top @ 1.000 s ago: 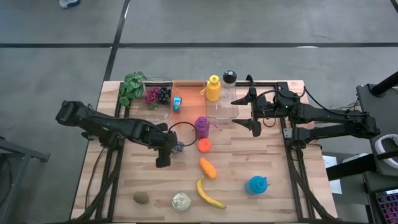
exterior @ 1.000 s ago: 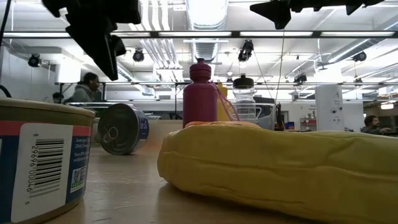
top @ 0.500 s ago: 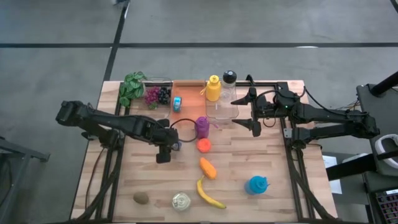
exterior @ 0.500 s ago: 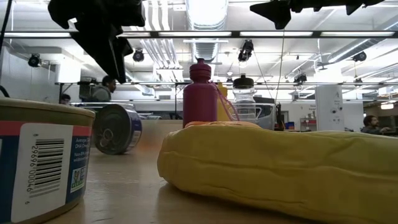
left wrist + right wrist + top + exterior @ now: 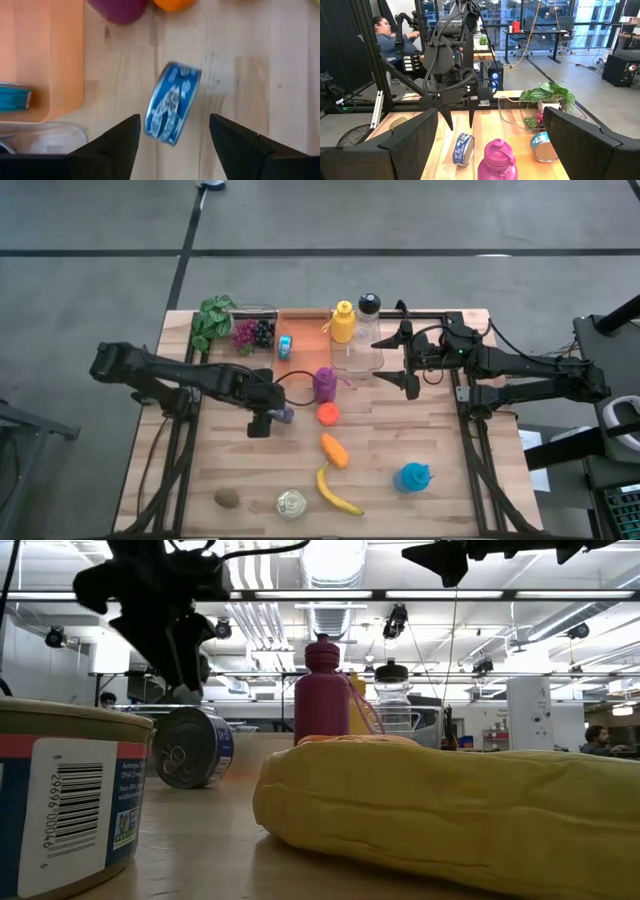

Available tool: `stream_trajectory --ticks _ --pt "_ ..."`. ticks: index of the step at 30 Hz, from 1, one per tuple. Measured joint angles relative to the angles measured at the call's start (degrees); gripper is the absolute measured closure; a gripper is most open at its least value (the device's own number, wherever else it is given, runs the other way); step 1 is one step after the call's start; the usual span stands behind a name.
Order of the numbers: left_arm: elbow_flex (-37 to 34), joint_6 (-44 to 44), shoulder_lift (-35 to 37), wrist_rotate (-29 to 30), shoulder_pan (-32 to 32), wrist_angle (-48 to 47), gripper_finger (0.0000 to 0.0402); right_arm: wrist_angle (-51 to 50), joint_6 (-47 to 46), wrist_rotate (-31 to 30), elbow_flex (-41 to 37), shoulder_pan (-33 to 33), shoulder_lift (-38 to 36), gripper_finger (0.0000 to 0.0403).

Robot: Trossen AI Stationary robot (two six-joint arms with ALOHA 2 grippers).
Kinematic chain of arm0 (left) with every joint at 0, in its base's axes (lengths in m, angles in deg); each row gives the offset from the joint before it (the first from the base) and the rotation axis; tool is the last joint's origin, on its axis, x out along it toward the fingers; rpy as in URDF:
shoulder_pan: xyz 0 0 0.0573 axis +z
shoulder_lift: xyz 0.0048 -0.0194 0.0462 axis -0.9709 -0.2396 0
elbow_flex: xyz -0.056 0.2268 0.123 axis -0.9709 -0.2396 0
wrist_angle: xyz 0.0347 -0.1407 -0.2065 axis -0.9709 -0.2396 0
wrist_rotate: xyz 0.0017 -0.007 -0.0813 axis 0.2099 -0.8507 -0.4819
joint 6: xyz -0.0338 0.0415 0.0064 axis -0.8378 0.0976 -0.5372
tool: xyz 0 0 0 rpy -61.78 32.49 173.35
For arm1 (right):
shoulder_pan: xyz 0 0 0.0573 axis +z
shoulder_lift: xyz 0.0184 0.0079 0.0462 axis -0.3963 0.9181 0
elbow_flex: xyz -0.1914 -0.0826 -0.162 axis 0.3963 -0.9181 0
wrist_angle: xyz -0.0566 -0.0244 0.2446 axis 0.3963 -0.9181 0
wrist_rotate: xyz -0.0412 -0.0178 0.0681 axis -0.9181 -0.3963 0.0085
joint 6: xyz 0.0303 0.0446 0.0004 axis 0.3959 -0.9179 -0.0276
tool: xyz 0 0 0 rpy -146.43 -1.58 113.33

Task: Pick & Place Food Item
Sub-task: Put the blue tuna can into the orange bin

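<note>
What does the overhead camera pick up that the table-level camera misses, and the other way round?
Only the high view shows the kiwi, blue bottle and grapes. Only the low view shows the room behind the table, with its ceiling lights. Both show the purple bottle, the banana, the blue can on its side, and the left gripper open above it.

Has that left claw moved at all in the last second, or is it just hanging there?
Yes. In the high view the left gripper has drawn back toward the table's far side, nearer the orange tray, leaving the blue can on the wood.
</note>
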Motion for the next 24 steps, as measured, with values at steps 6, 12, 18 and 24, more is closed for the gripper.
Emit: stream_trajectory --ticks 6,12,18,24 --pt "-2.66 1.80 0.00 -2.10 0.11 2.66 0.0161 -0.02 -0.11 -0.05 0.00 -0.01 0.00 0.0044" --pt "-3.63 4.50 0.00 -2.82 0.11 6.54 0.0150 -0.02 -0.23 -0.10 0.00 -0.02 0.00 0.0044" --pt "-3.77 8.21 0.00 -2.64 0.37 7.15 0.0135 -0.02 -0.23 -0.09 0.00 0.00 0.00 0.0044" --pt "-4.57 10.59 0.00 -1.53 1.34 7.62 0.0124 -0.02 0.00 -0.07 0.00 0.00 0.00 0.0044"
